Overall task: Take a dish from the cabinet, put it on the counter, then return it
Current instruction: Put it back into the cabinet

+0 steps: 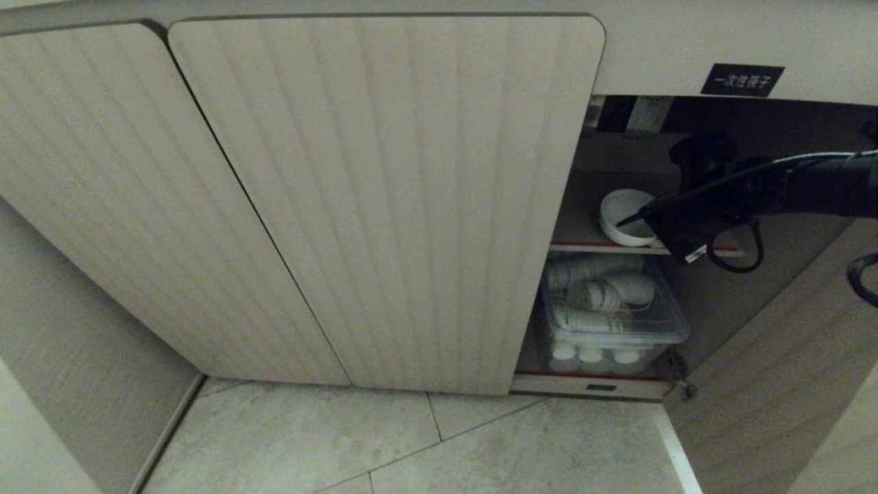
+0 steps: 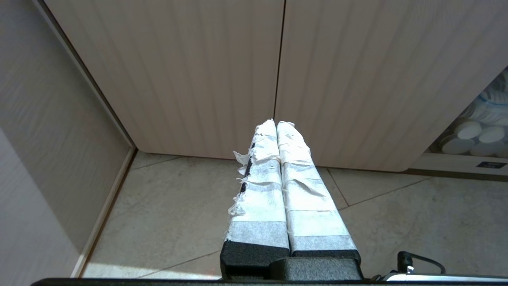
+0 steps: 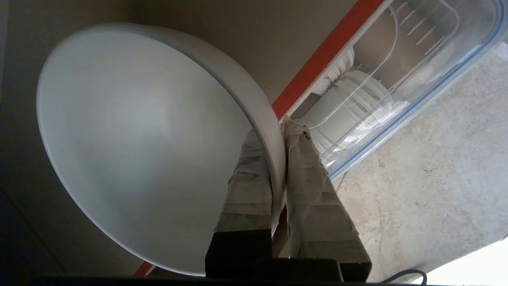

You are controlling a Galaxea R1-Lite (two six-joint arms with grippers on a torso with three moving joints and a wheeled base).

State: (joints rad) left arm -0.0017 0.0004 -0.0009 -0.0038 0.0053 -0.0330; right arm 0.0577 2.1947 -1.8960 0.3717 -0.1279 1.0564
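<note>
Pale stone floor tiles [image 1: 425, 446] run below the cabinet [image 1: 384, 199] we face, with its ribbed doors shut across the left and middle and only the bay at three o'clock standing open. On the upper grey shelf [image 1: 583, 226] of that bay sits the dish [image 1: 624, 216], a plain white bowl close to the shelf's red front edge. Our right gripper [image 3: 278, 131] reaches in from three o'clock and is clamped on the bowl's rim: in the right wrist view one taped finger [image 3: 248, 182] lies inside the bowl and the other presses the outer wall, the rim pinched between them. From the head view we cannot tell whether the bowl's foot rests on the shelf or is just clear of it.

Directly below, at six o'clock from the dish, a clear plastic bin [image 1: 610, 315] fills the lower shelf, and inside it lie stacks of white ribbed paper cups [image 1: 600, 295]. Above the open bay, at about one o'clock from the dish, a small black label [image 1: 742, 79] with white characters is fixed to the cabinet front. The open door [image 1: 775, 370] swings out at four o'clock.

Our left gripper [image 2: 276, 123] hangs apart from all this, low over the floor before the shut doors, its taped fingers pressed together on nothing.
</note>
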